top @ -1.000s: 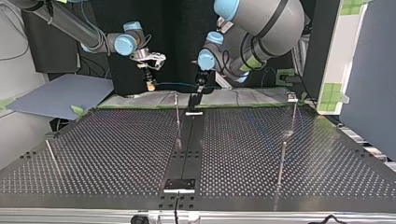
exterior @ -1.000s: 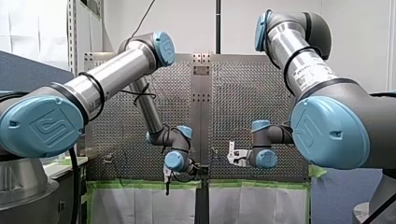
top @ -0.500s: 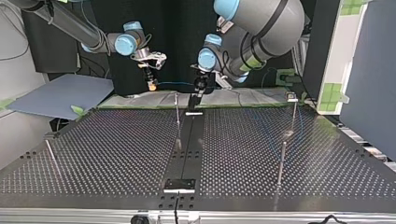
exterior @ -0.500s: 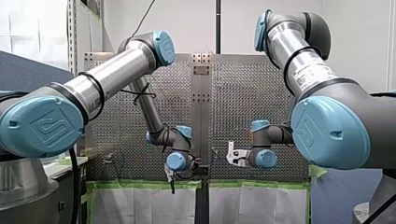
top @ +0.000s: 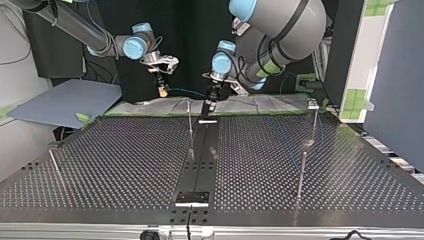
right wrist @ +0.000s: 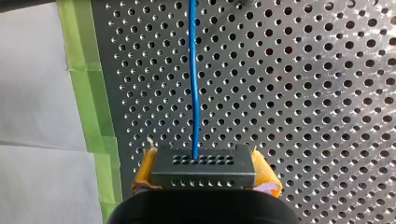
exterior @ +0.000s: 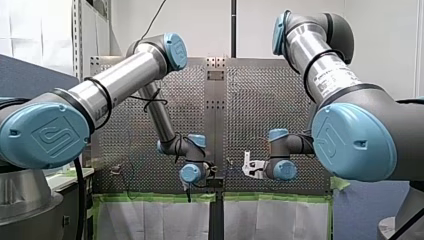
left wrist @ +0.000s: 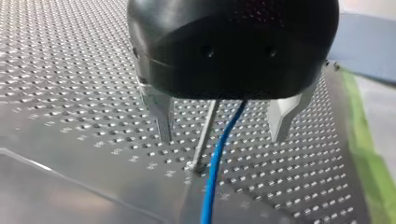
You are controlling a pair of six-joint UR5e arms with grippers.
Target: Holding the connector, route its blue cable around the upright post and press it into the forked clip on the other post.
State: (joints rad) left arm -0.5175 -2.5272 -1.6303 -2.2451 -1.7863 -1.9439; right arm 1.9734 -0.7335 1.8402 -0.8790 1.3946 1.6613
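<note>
Your right pincer (right wrist: pixel 204 171) was clamped by its yellow pads (right wrist: pixel 145 168) on the grey connector (right wrist: pixel 203 164), whose blue cable (right wrist: pixel 193 93) ran straight ahead of it over the perforated counter (right wrist: pixel 303 93). Your left pincer (left wrist: pixel 221 135) stood with its metal fingers (left wrist: pixel 163 116) apart, the cable and a thin upright post (left wrist: pixel 205 130) showing between them.

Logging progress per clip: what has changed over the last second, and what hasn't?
My left gripper shifted toward the front view's right, nearer the centre strip; its open fingers stand either side of the upright post and blue cable. Nothing was taken hold of or let go. My right gripper stayed put, shut on the connector.
</note>
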